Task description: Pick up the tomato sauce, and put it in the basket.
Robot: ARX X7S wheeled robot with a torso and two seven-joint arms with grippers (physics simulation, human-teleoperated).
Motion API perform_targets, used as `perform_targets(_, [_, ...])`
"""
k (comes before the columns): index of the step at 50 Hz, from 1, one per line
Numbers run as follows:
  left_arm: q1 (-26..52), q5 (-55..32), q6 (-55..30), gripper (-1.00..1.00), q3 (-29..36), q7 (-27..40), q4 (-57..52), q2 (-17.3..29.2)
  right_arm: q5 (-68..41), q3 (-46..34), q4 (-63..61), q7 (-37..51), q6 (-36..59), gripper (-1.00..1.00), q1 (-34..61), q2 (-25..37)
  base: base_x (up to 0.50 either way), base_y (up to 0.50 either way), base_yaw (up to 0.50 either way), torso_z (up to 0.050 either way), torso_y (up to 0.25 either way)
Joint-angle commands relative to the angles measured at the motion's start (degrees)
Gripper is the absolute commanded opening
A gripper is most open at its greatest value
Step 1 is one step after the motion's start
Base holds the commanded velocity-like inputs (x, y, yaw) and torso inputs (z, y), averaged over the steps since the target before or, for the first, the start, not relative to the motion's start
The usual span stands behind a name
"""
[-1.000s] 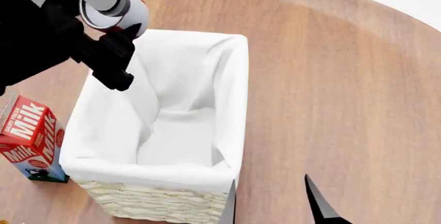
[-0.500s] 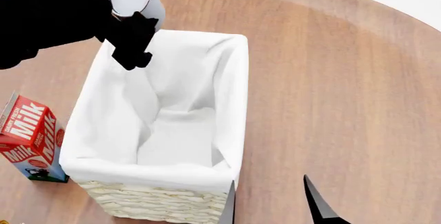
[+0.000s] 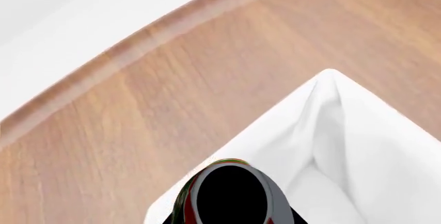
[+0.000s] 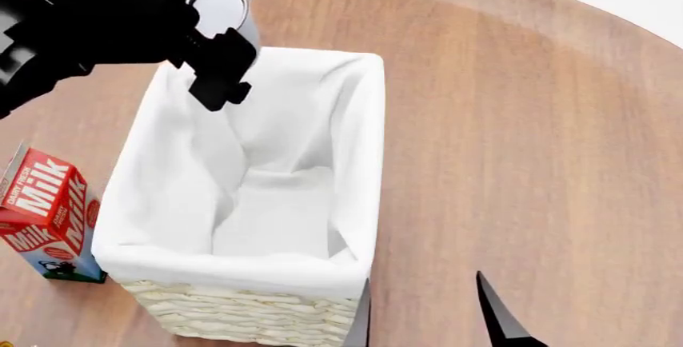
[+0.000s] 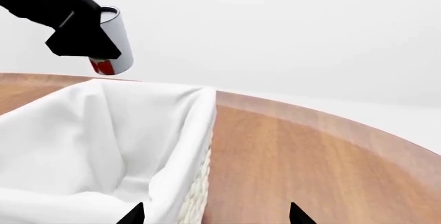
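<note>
Tomato sauce (image 4: pixel 220 13): small tin can, pale silvery side and end, red label with a green band showing at one end. Held in the air, roughly upright with a slight tilt, above the far left corner of the basket (image 4: pixel 320 283), clear of its rim. Basket: rectangular, cream woven wicker, white cloth lining folded over the rim, standing upright on the wooden surface.

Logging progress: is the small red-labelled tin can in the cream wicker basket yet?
Not yet. The left gripper holds the tomato sauce can above the basket rim's far corner.
</note>
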State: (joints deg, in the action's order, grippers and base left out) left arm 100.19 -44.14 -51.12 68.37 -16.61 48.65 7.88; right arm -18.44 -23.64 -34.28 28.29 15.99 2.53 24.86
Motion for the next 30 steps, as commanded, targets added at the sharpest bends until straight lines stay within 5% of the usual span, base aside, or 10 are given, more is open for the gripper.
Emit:
perform_targets(1, [0.82,2.09,4.62,-1.0,0.82,-7.22,9.03,-6.07,1.35,1.24,0.14,-1.66,-0.51,1.0,-0.04,-1.06,0.0,0.0,0.0,0.0,0.0])
perform_targets(30, [-1.03,-10.83,9.04,-1.0,16.41,-4.52,10.43,-7.87,1.13,0.76,0.53,-1.61,-0.81,1.0,0.32,-0.97,0.0,0.0,0.0,0.0,0.0])
